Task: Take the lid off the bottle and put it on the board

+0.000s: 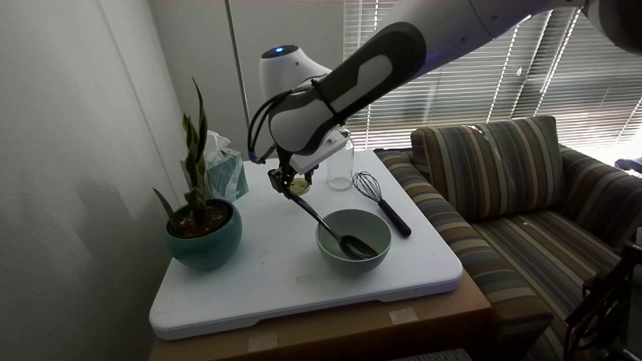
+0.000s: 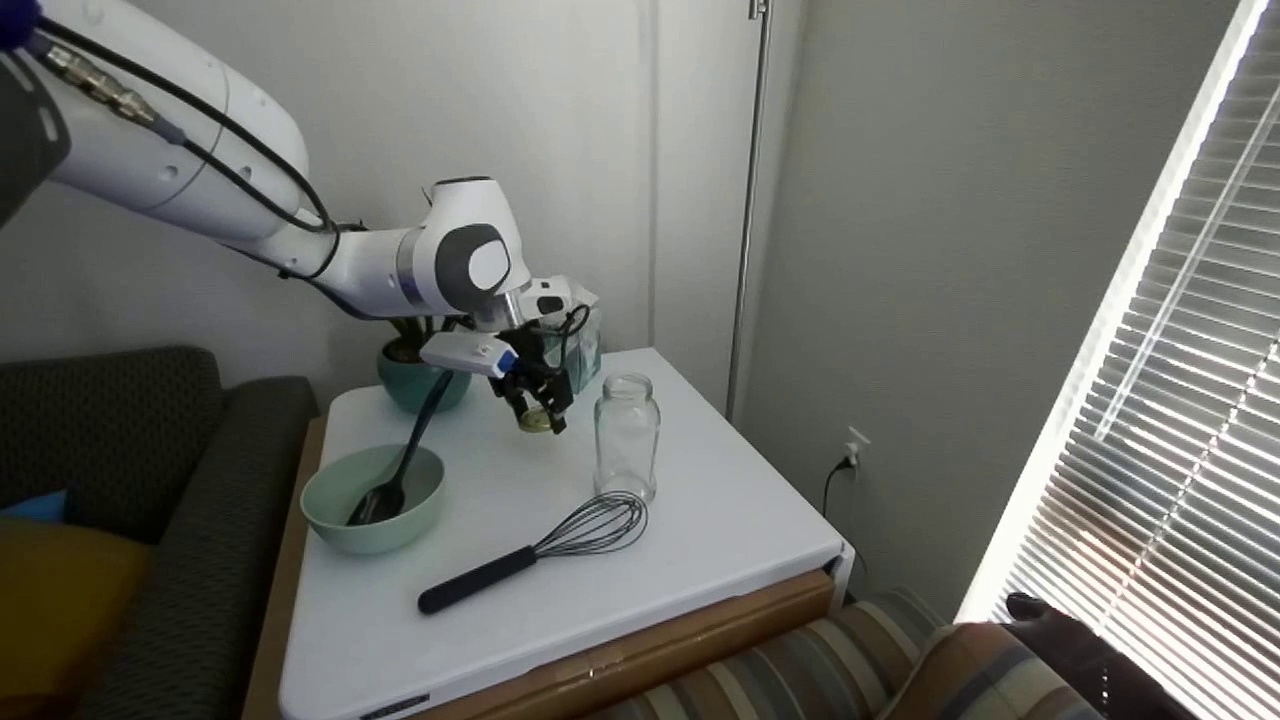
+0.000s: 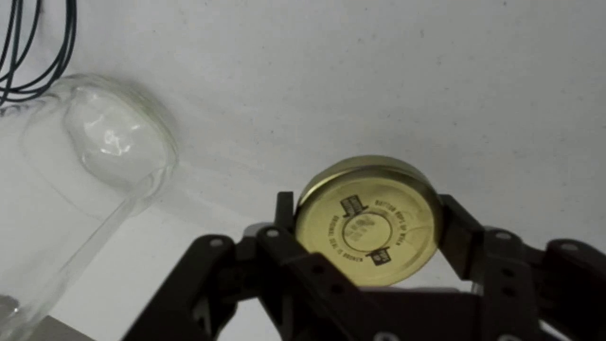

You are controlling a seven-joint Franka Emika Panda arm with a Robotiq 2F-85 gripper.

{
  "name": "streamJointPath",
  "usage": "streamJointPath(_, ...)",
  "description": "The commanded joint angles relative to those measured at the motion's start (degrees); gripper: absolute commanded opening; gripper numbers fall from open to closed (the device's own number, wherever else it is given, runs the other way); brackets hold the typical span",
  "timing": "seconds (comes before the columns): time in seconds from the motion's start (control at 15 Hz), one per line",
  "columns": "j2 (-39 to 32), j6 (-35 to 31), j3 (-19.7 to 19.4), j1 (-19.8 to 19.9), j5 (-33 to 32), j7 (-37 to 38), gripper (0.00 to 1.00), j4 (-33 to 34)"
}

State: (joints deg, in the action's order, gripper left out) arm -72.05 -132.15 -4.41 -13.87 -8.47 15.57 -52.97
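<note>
My gripper is clamped on the gold metal jar lid, its finger pads meeting the rim on opposite sides, as the wrist view shows. The lid is round, so it has no long axis to line up; its printed face looks back toward my wrist. The clear glass bottle stands upright and apart from me, off to the left in the wrist view, its mouth uncovered. I take it the removal is done and only the setting-down is left.

What the next move turns on is what lies straight below: the white board, spread over the brown bench, is directly under the lid. In both exterior views the lid sits low, but its lower edge is still clear of the board; how level it is, I cannot tell. I judge that I should ease straight down until contact, then spread the pads gently and rise. Letting go too high could make the lid clatter or roll; a sideways sweep toward the bottle could knock it into the whisk lying just beside it.
</note>
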Motion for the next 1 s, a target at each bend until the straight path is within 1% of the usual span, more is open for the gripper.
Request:
streamJointPath(0.0, -2.74, 2.65, 0.95, 0.72, 1.84, -0.32, 0.47, 3.26)
streamJointPath(0.47, -5.35, 4.68, 1.62, 0.87, 3.91, -0.42, 0.47, 5.92)
streamJointPath(0.53, -4.98, 4.32, 1.53, 0.88, 4.08, -0.5, 0.47, 5.41)
streamJointPath(0.6, -4.96, 4.38, 1.53, 0.94, 4.21, -0.6, 0.87, 5.57)
streamJointPath(0.67, -4.84, 4.38, 1.49, 1.03, 4.33, -0.5, 0.94, 5.71)
streamJointPath(0.73, -4.73, 4.42, 1.41, 1.09, 4.45, -0.28, 0.98, 5.88)
streamJointPath(0.8, -4.39, 4.43, 1.33, 1.16, 4.47, -0.36, 1.0, 5.94)
streamJointPath(0.93, -3.52, 4.23, 1.61, 1.45, 4.75, -0.76, 1.0, 6.08)
